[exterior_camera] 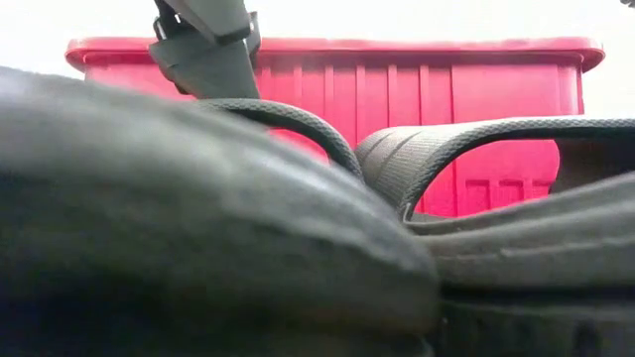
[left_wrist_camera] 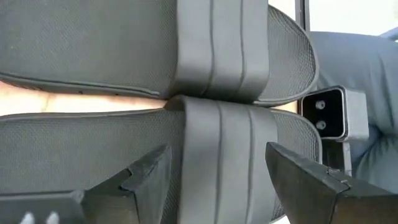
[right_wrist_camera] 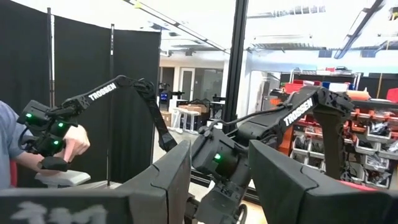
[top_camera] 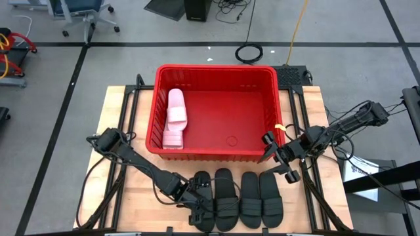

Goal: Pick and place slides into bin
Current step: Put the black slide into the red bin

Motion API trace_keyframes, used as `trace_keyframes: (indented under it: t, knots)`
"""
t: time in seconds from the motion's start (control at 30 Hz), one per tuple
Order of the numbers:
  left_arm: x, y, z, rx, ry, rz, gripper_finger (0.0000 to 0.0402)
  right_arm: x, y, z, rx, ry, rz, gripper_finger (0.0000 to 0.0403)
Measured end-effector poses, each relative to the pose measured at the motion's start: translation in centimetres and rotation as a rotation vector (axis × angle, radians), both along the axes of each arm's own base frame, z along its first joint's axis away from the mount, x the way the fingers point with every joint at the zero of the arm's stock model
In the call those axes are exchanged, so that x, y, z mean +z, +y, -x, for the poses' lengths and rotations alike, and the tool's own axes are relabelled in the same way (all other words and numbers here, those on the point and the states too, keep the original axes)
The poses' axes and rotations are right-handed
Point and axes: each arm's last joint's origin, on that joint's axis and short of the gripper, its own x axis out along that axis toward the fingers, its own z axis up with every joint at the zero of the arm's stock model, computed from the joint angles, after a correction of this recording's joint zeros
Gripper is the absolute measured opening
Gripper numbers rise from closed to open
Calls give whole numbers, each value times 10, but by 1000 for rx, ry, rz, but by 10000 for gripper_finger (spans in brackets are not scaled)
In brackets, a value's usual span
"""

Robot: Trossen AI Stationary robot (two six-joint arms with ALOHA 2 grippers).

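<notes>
Four black slides (top_camera: pixel 232 198) in a row on the table's near edge, just in front of the bin (top_camera: pixel 272 72), each with its long axis running from the near edge toward the bin. Two pale pink slides (top_camera: pixel 175 118) already inside the bin, against its left wall, end to end. Left gripper (top_camera: pixel 195 203) low over the leftmost black slide (top_camera: pixel 204 208), fingers (left_wrist_camera: pixel 140 177) spread apart and placed one on each side of the wide strap (left_wrist_camera: pixel 221 155), as the left wrist view shows; nothing gripped yet, though whether the pads already touch the strap is hard to tell. Strap crossing the sole at a right angle to the long axis, so the fingers appear to close along the sole's length, over the strap's front and back edges. Clearly the nearer arm for this slide. Right gripper (top_camera: pixel 279 157) waiting at the bin's front right corner, above the table and well apart from the row, fingers also apart and holding nothing, wrist camera looking out into the room. Slides of matte black, with mesh-textured footbed and ribbed strap; probably soft and a little flexible, so likely to sag from a grip on the strap alone. Next move, by judgement: closing on the strap, lifting, carrying over the front rim.
</notes>
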Motion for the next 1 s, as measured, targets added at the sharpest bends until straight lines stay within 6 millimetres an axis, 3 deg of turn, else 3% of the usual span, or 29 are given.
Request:
trace_keyframes:
  t: [0.27, 0.6, 0.9, 1.0]
  knots:
    - [-6, 1, -1, 17, 29, 1, 255, 0, 2, 1, 8, -3, -2, 150]
    - [-32, -4, -12, -59, 106, 119, 255, 1, 2, 1, 7, -5, -4, 150]
    - [-33, -1, -16, -110, 79, 115, 253, 1, 2, 1, 6, -6, -2, 150]
    - [-32, -1, -16, -136, 68, 102, 236, 1, 2, 1, 6, -6, -2, 150]
